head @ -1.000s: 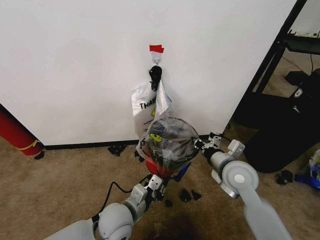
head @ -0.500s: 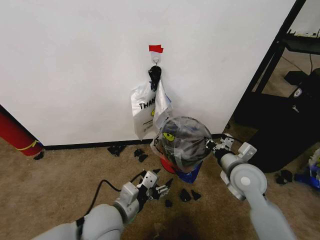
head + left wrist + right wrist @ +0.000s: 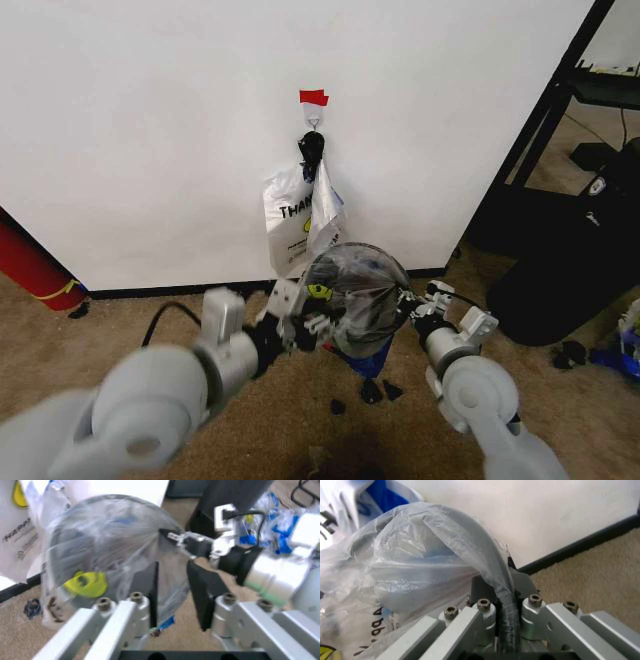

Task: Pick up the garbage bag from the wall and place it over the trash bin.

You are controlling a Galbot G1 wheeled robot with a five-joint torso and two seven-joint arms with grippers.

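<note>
Crinkly translucent garbage bag (image 3: 358,290) covers the round black trash bin (image 3: 506,592); right gripper (image 3: 409,301) pinches its 3 o'clock rim, left gripper (image 3: 312,321) spread at 9 o'clock.

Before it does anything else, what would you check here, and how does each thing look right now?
1. Right gripper shut on the trash bin rim with film pinched in: ok.
2. Left gripper open, fingers apart beside the bin: ok.
3. Garbage bag draped over the bin's mouth: ok.
4. Bag pulled evenly around the whole rim: cannot tell.
5. White bag hanging on the wall, clear of both grippers: ok.
</note>
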